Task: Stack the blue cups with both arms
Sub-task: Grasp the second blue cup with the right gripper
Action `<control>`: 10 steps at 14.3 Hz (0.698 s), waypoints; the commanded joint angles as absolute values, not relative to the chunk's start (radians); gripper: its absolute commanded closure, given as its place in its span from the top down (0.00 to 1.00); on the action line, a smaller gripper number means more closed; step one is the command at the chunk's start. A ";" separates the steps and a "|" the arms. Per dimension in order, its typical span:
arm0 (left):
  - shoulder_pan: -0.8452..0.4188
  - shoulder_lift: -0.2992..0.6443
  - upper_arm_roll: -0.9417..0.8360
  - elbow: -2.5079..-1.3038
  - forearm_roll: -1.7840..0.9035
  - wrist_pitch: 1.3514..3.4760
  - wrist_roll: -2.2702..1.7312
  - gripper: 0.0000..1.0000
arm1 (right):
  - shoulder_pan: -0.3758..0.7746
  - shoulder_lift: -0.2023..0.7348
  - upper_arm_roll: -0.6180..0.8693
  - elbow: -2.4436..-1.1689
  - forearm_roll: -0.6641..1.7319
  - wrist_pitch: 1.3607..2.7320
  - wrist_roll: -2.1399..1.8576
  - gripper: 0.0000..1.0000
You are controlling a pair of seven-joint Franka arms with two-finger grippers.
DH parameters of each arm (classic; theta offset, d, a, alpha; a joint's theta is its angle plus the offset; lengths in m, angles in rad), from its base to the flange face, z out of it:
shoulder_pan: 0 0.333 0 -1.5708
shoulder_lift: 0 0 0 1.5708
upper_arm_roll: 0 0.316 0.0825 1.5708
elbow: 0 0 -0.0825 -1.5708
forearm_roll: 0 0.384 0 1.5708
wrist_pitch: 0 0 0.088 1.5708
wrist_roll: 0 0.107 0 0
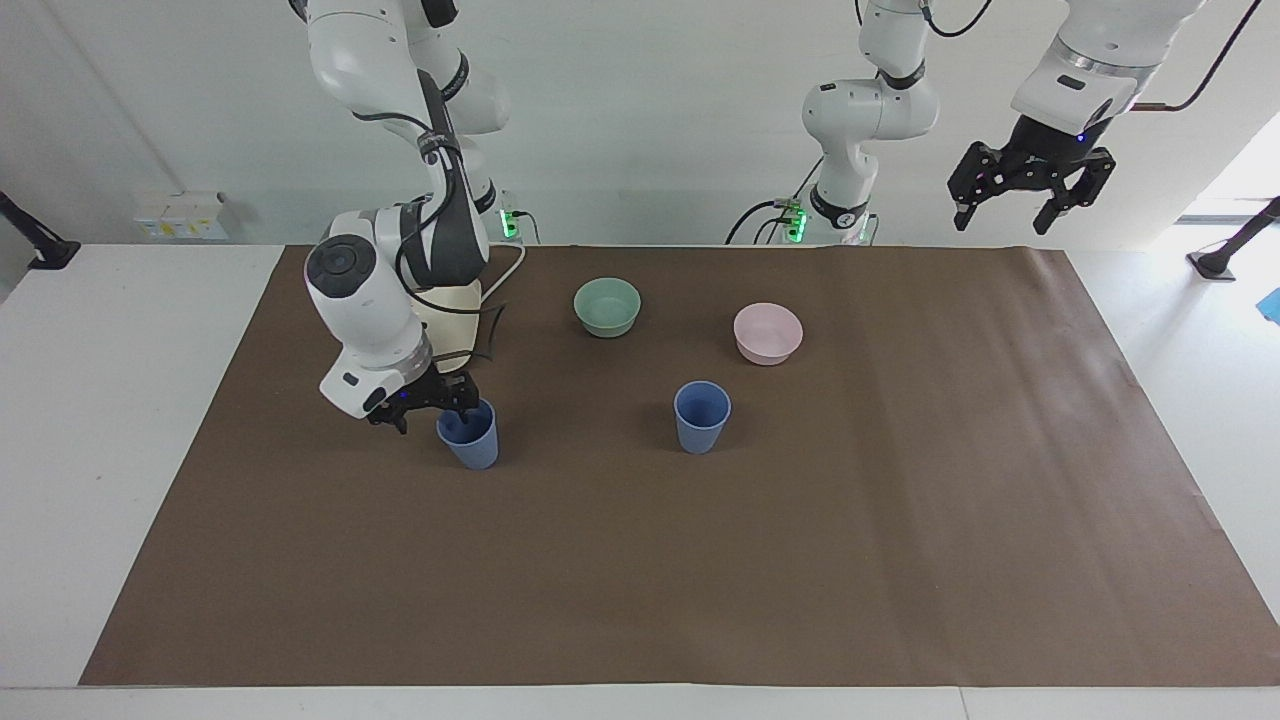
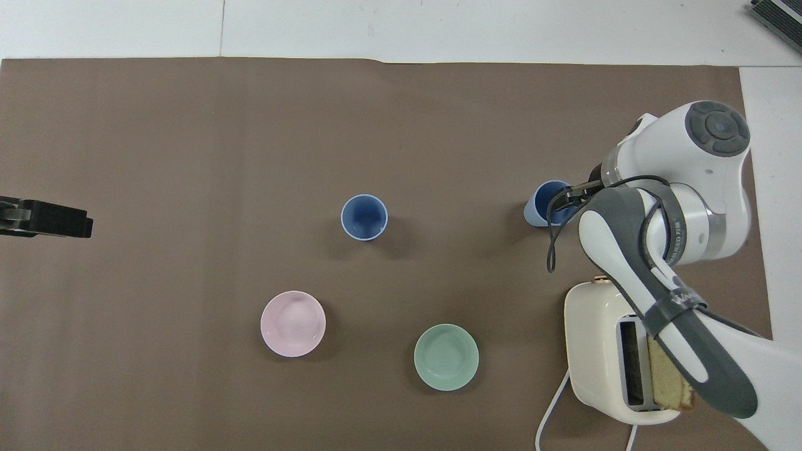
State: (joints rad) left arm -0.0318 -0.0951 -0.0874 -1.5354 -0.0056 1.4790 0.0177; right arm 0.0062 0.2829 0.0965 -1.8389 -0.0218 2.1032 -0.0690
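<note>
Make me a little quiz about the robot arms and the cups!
1. True or false: the two blue cups are already stacked.
2. Which gripper is at a cup's rim? A) left B) right
3. Fill in: bread sticks out of the ___.

Key:
1. False. One blue cup stands toward the right arm's end, the other blue cup near the table's middle.
2. B. The right gripper is at the first cup's rim; the left gripper waits up high, open.
3. toaster.
</note>
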 commanded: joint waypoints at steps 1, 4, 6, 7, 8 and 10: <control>-0.023 -0.100 -0.092 -1.523 -0.021 1.454 0.028 1.00 | -0.003 0.279 0.103 -1.853 -0.017 2.125 -0.100 0.10; -0.021 -0.101 -0.089 -1.526 -0.023 1.456 0.034 1.00 | -0.003 0.279 0.103 -1.853 -0.017 2.122 -0.100 0.00; -0.021 -0.101 -0.089 -1.528 -0.023 1.459 0.028 1.00 | -0.005 0.281 0.103 -1.852 -0.017 2.121 -0.103 0.00; -0.021 -0.101 -0.089 -1.528 -0.023 1.457 0.028 1.00 | -0.005 0.281 0.103 -1.850 -0.017 2.121 -0.103 0.00; -0.021 -0.103 -0.089 -1.532 -0.023 1.457 0.034 1.00 | -0.002 0.282 0.103 -1.845 -0.017 2.111 -0.098 0.00; -0.023 -0.103 -0.089 -1.529 -0.023 1.462 0.028 1.00 | 0.003 0.281 0.104 -1.835 -0.015 2.097 -0.097 0.00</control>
State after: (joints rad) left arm -0.0317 -0.0951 -0.0875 -1.5353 -0.0057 1.4769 0.0178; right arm 0.0077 0.2810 0.1015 -1.8345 -0.0157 2.1027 -0.0713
